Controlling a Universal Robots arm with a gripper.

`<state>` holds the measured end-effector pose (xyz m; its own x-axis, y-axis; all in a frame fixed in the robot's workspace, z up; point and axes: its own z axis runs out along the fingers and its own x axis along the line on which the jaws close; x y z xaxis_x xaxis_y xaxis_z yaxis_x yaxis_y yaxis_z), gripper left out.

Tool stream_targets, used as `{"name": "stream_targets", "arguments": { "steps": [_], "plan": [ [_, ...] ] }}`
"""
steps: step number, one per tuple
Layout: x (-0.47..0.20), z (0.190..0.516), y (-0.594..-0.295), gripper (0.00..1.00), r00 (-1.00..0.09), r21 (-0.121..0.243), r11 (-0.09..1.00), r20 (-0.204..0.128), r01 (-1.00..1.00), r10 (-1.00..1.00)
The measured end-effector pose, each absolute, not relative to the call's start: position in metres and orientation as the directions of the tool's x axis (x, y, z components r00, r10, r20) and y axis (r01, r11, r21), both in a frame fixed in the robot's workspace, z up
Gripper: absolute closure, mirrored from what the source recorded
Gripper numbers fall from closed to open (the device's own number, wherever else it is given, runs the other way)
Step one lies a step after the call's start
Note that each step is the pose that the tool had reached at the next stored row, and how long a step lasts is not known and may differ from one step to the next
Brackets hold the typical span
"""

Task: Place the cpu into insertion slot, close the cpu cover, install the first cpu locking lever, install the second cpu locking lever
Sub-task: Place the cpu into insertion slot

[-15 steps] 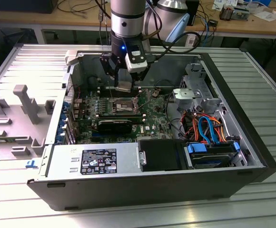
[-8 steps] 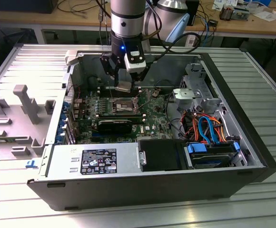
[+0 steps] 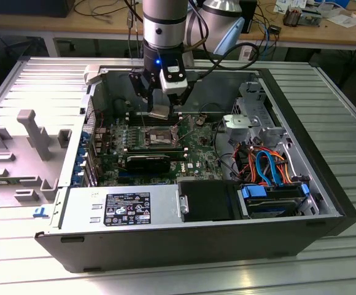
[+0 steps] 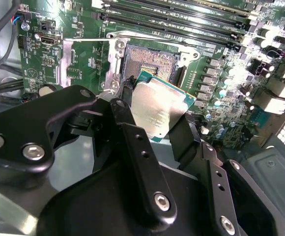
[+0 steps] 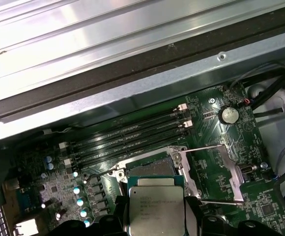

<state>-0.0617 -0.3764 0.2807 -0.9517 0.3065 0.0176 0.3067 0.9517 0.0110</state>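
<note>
My gripper [image 3: 158, 106] hangs inside the open computer case, shut on the cpu [image 3: 159, 113], a flat square chip with a silvery top. In both wrist views the cpu [image 4: 157, 105] [image 5: 156, 204] sits clamped between the black fingers [image 4: 128, 118] [image 5: 192, 212], a little above and just off the insertion slot [image 4: 150, 64] [image 5: 150, 169]. The slot [image 3: 155, 136] lies bare, with a dark centre and a metal rim. The cpu cover [image 4: 66, 61] [image 5: 232, 172] is swung open beside the slot. Thin wire locking levers [image 4: 88, 39] [image 5: 205, 147] stand raised next to it.
Long black memory slots [image 5: 132, 140] run beside the socket. A long black block [image 3: 148, 163] lies on the board in front of it. The power supply [image 3: 119, 209], drive bay with blue and orange cables [image 3: 270, 172], and case walls hem the board in. A grey fixture [image 3: 34, 132] stands outside the case.
</note>
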Motion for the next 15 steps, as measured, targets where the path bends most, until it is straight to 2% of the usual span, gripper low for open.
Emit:
{"name": "stream_targets", "arguments": {
  "steps": [15],
  "plan": [
    [-0.0617, 0.2807, -0.3764, 0.45, -0.934, 0.011, 0.934, 0.018, 0.356, 0.356]
  ]
}}
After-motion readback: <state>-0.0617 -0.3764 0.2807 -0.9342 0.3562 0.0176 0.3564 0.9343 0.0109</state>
